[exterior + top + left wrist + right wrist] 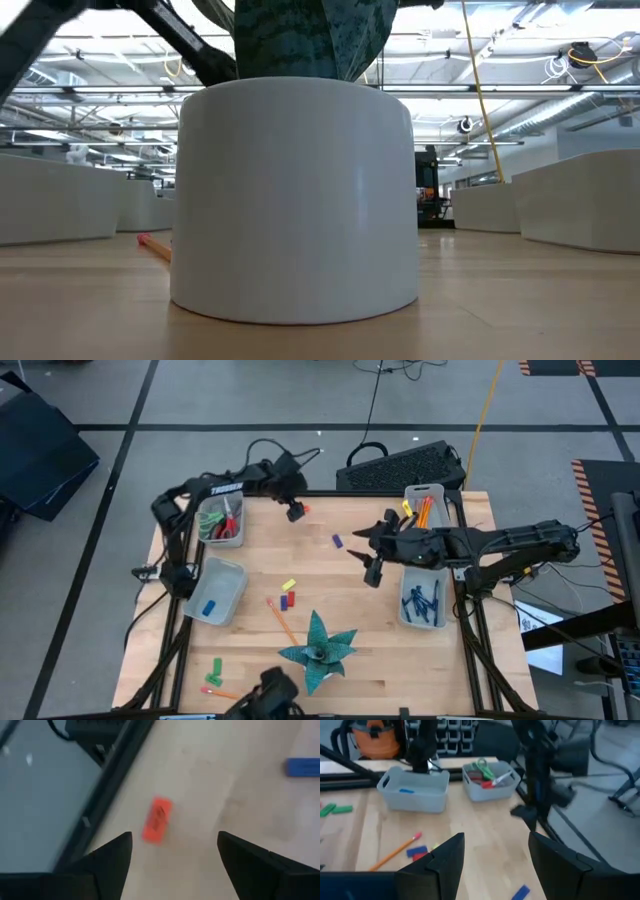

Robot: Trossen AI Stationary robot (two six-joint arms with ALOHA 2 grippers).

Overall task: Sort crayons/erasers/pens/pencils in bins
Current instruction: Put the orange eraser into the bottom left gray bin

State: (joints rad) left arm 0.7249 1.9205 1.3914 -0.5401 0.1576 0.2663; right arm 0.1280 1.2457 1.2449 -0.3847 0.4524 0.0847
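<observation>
Four translucent bins stand on the wooden table: one with scissors (221, 522), one with a blue eraser (214, 592), one with orange pencils (425, 510) and one with dark blue pens (422, 600). My left gripper (296, 512) is open near the far edge, just above a small orange eraser (157, 819) that lies flat on the table ahead of its fingers. My right gripper (372, 568) hovers open over the table's middle right, with nothing between its fingers. An orange pencil (280, 620) lies loose near the middle.
A potted plant in a white pot (295, 200) stands at the near middle. Small loose pieces lie about: a blue one (338, 541), a yellow one (289, 584), blue and red ones (287, 600), green ones (216, 668). A dark boxy object lies beyond the far edge.
</observation>
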